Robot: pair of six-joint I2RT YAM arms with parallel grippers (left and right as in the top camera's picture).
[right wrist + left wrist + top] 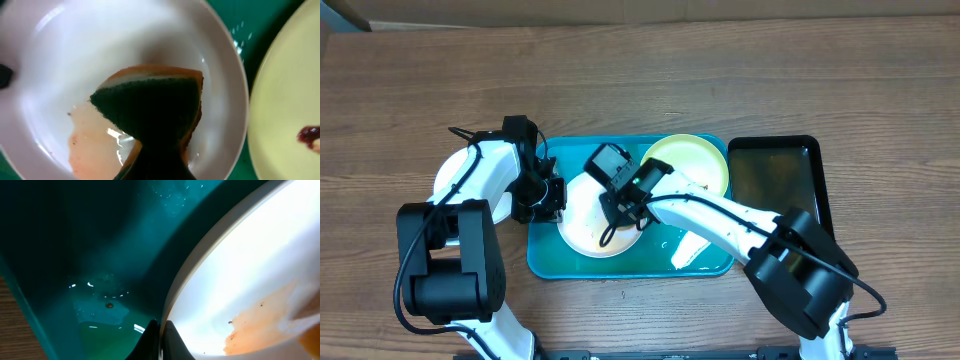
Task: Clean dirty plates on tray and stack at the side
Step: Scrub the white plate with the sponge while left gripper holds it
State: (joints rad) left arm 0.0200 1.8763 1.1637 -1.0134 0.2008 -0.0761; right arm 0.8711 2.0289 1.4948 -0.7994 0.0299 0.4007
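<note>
My left gripper (161,336) pinches the rim of the white plate (582,228) in the teal tray (548,262); my right gripper (152,162) clamps the sponge (150,100) on its smeared centre.

Right claw (620,208) with sponge (150,102) on near plate (582,232) in big tray (545,262). Second plate (698,160) right of claw, same tray. Narrow tray (775,185) further right. Left claw (550,195) on near plate's left rim; third plate (444,182) left of it, off-tray.

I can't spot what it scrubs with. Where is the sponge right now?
In the right wrist view, the right pincer holds the sponge over the white plate in the teal tray, with the yellow-green plate to its right.
</note>
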